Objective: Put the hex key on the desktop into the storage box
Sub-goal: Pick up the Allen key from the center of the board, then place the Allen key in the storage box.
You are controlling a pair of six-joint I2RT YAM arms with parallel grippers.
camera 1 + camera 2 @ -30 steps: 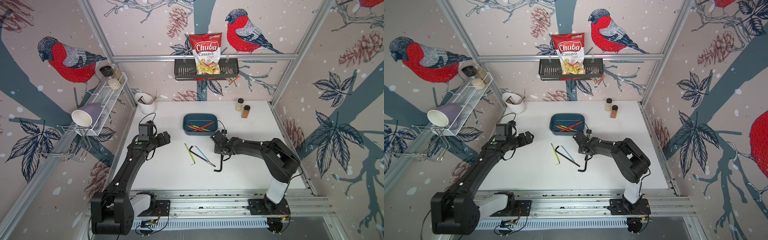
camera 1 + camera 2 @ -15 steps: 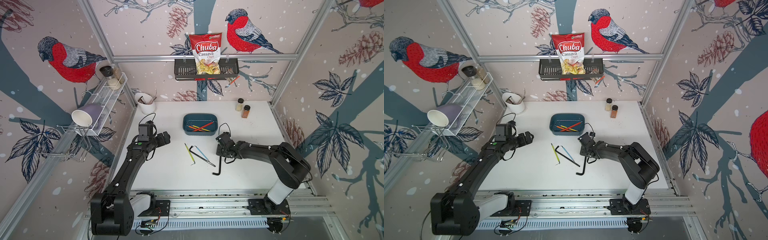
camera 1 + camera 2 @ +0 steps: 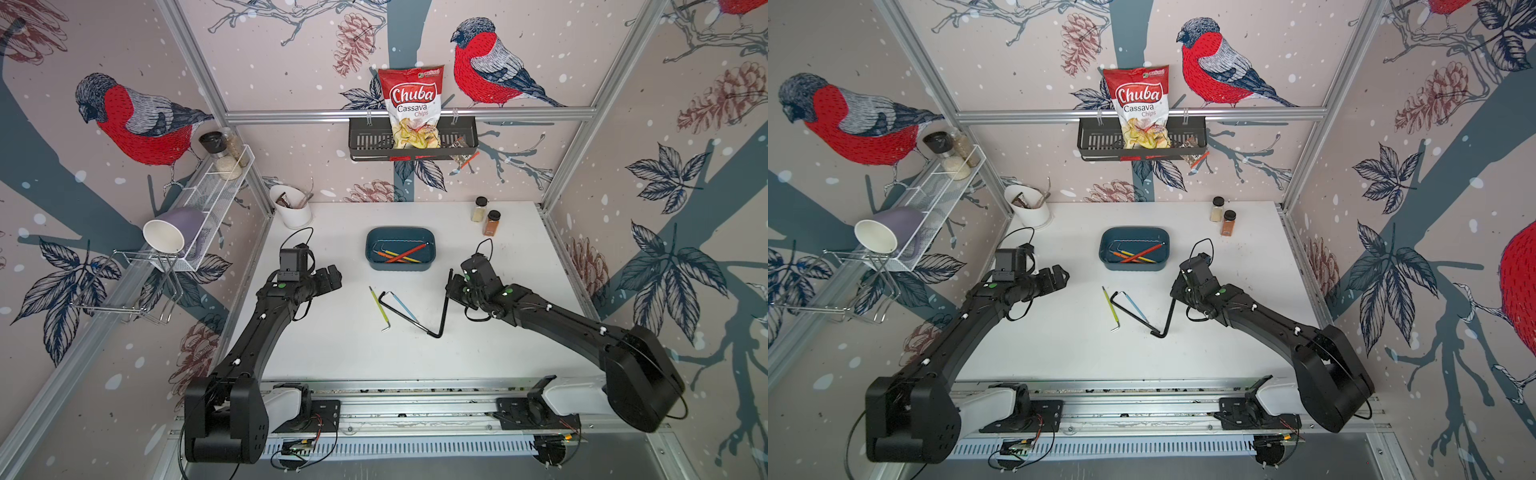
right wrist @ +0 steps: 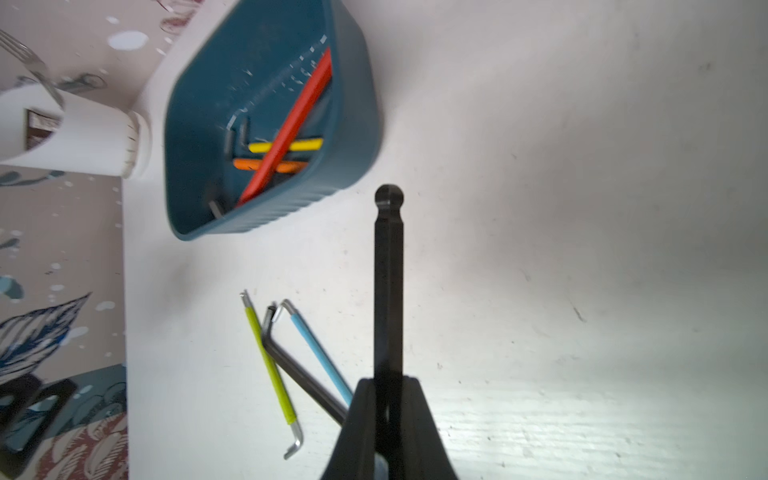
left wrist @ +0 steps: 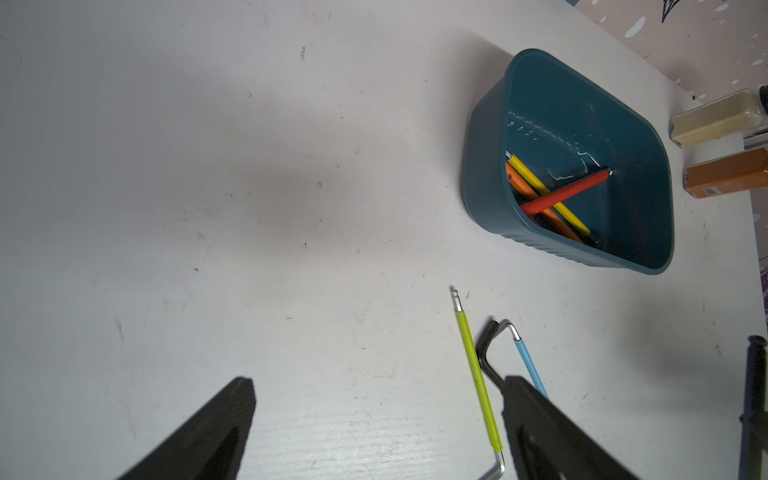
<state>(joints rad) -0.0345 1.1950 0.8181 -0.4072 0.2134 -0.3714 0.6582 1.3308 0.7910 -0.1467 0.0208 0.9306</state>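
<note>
My right gripper (image 3: 451, 286) (image 4: 388, 386) is shut on a large black hex key (image 3: 443, 309) (image 4: 388, 270). The key's ball end sticks out past the fingers, and its bent end hangs low near the front. The teal storage box (image 3: 400, 267) (image 4: 357, 104) stands on the white desktop (image 3: 332, 353) just beyond. It holds a red (image 3: 405, 252), a yellow and an orange hex key. A yellow-green key (image 3: 380, 309), a thin black key (image 3: 403, 313) and a blue key (image 3: 405, 306) lie on the desktop between the arms. My left gripper (image 3: 332, 276) (image 5: 376, 386) hovers open and empty.
Two spice jars (image 3: 484, 216) stand at the back right, and a white cup (image 3: 291, 205) with utensils at the back left. A black wall basket (image 3: 411, 143) holds a chips bag. A white wire rack (image 3: 216, 187) hangs on the left wall.
My right gripper has closed on the large black hex key and risen, tilting the key up. The left arm has not moved.
</note>
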